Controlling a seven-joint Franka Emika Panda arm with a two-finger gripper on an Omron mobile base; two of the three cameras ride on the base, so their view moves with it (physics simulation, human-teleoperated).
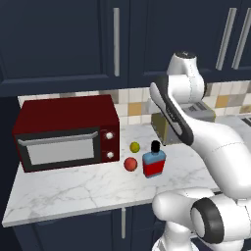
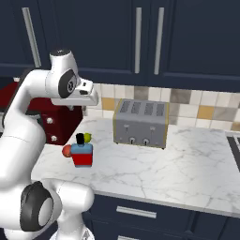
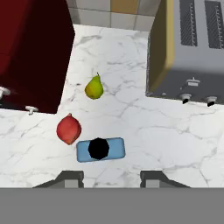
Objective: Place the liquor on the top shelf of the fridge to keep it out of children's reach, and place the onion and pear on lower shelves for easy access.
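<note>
Marble counter (image 3: pixel 175 140): liquor (image 3: pixel 100 149) just ahead of fingers (image 3: pixel 70 178).

On the marble counter (image 2: pixel 187 159) beside my arm, the liquor (image 2: pixel 82 153) stands upright, the onion (image 2: pixel 67 150) near its left, the pear (image 2: pixel 87 138) behind; the toaster (image 2: pixel 140 123) sits well apart.

A white marble counter (image 1: pixel 73 188) is carrying everything. A dark red microwave (image 1: pixel 66 132) is sitting toward its left end against the tiled back edge, and a grey toaster (image 2: pixel 140 123) is standing farther right by the same edge. Between them the liquor (image 1: pixel 154 163), onion (image 1: pixel 130 164) and pear (image 1: pixel 135 146) are resting close together.
</note>
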